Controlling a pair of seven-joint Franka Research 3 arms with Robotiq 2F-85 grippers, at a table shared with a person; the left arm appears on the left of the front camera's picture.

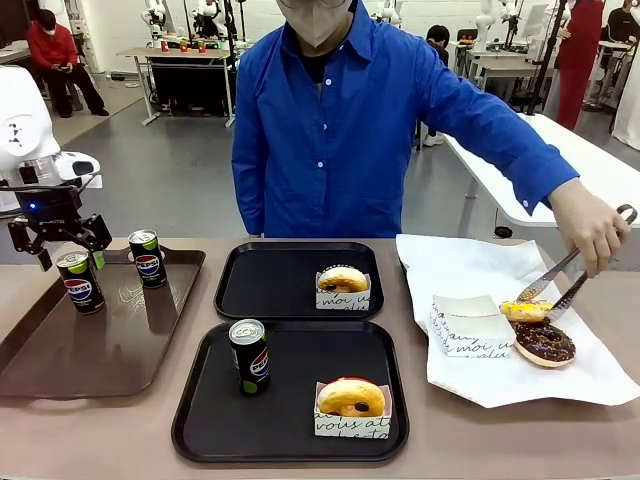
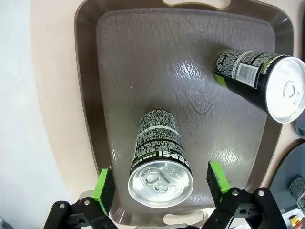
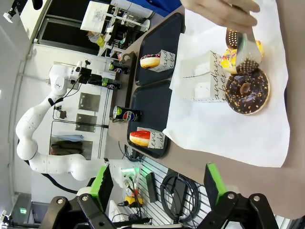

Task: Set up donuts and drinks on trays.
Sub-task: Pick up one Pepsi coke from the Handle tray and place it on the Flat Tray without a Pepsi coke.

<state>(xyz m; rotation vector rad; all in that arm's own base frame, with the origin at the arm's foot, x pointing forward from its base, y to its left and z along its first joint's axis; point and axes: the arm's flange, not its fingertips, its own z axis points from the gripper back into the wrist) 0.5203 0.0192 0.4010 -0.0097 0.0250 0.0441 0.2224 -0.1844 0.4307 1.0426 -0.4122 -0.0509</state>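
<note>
Nearest, lower centre, one black tray (image 1: 200, 425) carries a can (image 1: 249, 355) and a sleeved donut (image 1: 351, 398). At left on the brown tray (image 1: 60, 370), an upright Pepsi can (image 1: 80, 283) stands straight beneath the left gripper (image 2: 161, 182), between its spread pads (image 2: 105, 186), untouched. The right gripper (image 3: 159, 183) hangs spread and empty. Farther back, the second tray (image 1: 270, 295) has a donut (image 1: 343, 279) but no drink; the person's hand (image 1: 590, 225) tongs a yellow donut (image 1: 525, 311) at right.

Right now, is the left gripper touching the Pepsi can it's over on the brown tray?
Apart. In the left wrist view the left gripper is open, and brown tray shows between each green pad and the can.
</note>
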